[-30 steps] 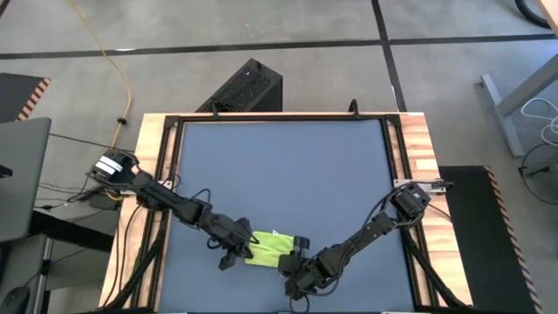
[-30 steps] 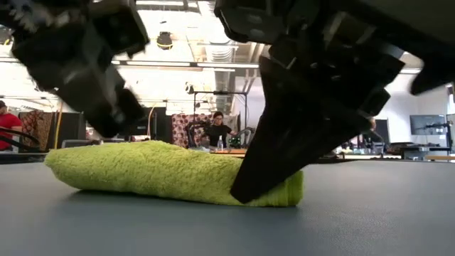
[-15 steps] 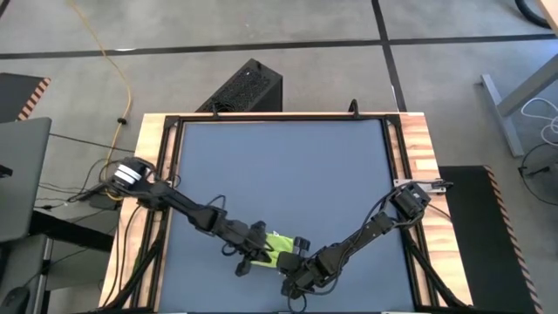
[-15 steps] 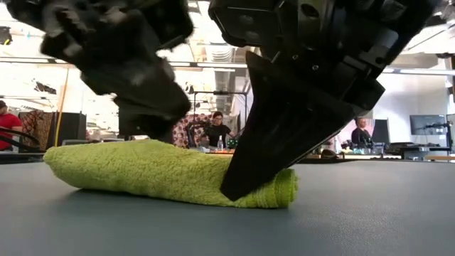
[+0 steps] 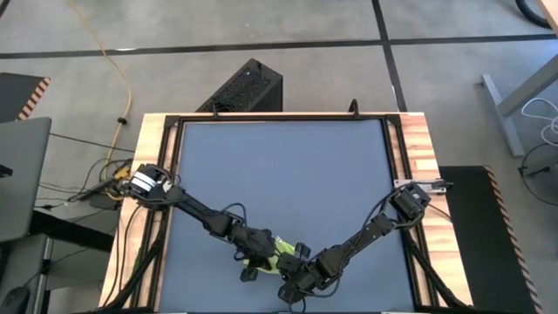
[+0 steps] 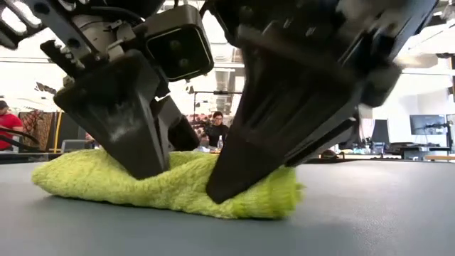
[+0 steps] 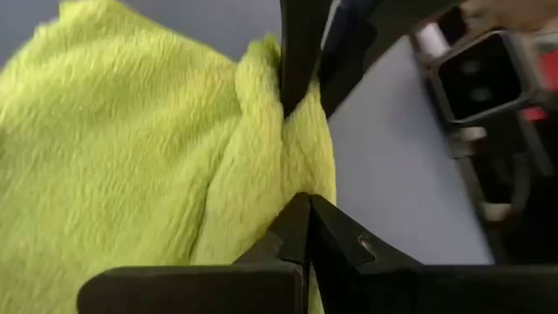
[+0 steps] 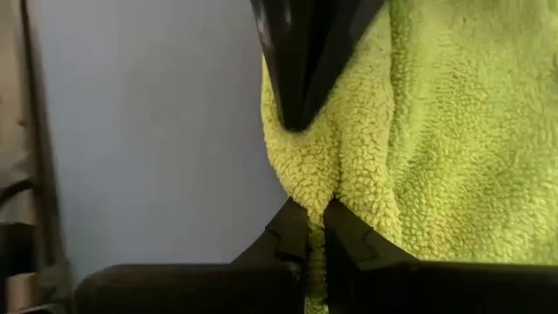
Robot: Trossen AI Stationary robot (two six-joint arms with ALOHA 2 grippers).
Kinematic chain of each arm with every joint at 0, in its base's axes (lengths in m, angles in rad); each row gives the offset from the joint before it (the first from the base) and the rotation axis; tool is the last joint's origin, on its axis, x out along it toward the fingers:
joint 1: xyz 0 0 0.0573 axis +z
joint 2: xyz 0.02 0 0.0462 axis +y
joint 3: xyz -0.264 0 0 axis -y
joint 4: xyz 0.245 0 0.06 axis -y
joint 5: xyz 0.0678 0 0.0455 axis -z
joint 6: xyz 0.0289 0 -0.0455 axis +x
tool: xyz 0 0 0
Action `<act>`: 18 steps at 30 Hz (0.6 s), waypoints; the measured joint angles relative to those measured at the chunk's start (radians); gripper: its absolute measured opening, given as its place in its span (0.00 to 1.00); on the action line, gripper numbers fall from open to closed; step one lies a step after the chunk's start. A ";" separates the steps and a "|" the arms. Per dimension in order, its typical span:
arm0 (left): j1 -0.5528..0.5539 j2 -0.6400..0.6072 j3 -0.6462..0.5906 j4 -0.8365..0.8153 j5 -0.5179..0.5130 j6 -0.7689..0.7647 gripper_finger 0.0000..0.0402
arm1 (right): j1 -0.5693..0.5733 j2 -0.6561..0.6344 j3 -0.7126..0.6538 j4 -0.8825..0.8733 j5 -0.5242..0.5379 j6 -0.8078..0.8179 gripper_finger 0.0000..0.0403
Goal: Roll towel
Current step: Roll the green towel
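Both claws are down on the towel (image 5: 277, 251), which lies bunched at the near edge of the table's (image 5: 418, 139) dark mat (image 5: 288, 174), roughly mid-width. The right claw (image 8: 315, 228) is pinched on a fold at the towel's end; the right wrist view shows a thin ridge of pile caught between the tips. The left claw (image 7: 298, 211) is fully together, tips pressed into the towel beside the right one; it looks like it presses rather than pinches, and the left wrist view shows no cloth between its tips. From the low view the towel is a loose, sagging bundle, not a tight cylinder, so I'd judge the roll is partly formed at best. To do this step well: keep the right pinch low on the mat, turn the pinched edge over onto the body of the towel, and use the left claw to hold the bulk flat so it does not drag along. Mind the two claws: they are nearly touching across the towel, so any rotation risks a clash. Terry pile will snag tips; release cleanly. Elsewhere the mat is bare around the towel. Beyond the table's far edge sits a black box (image 5: 247, 87) on the floor, and people (image 6: 217, 130) sit in the room behind; neither is in the way.
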 joint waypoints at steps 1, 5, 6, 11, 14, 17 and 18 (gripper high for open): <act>0.005 0.000 0.000 0.000 0.032 -0.018 0.00 | 0.002 -0.003 0.000 0.000 -0.011 0.017 0.08; 0.033 -0.001 -0.001 0.029 0.134 -0.067 0.00 | 0.011 -0.009 0.000 0.004 -0.046 0.059 0.08; 0.040 -0.008 -0.002 0.044 0.151 -0.072 0.00 | 0.012 -0.011 0.000 0.003 -0.059 0.066 0.08; 0.056 -0.051 -0.001 0.123 0.165 -0.043 0.00 | 0.018 -0.012 0.000 0.001 -0.062 0.069 0.08; 0.059 -0.050 -0.002 0.080 0.166 -0.020 0.00 | 0.018 -0.013 0.000 0.001 -0.062 0.081 0.08; 0.059 -0.050 -0.002 0.020 0.167 0.013 0.00 | 0.019 -0.013 0.000 0.001 -0.061 0.086 0.08; 0.059 -0.050 -0.002 -0.007 0.161 0.026 0.00 | 0.019 -0.013 0.000 0.001 -0.061 0.086 0.08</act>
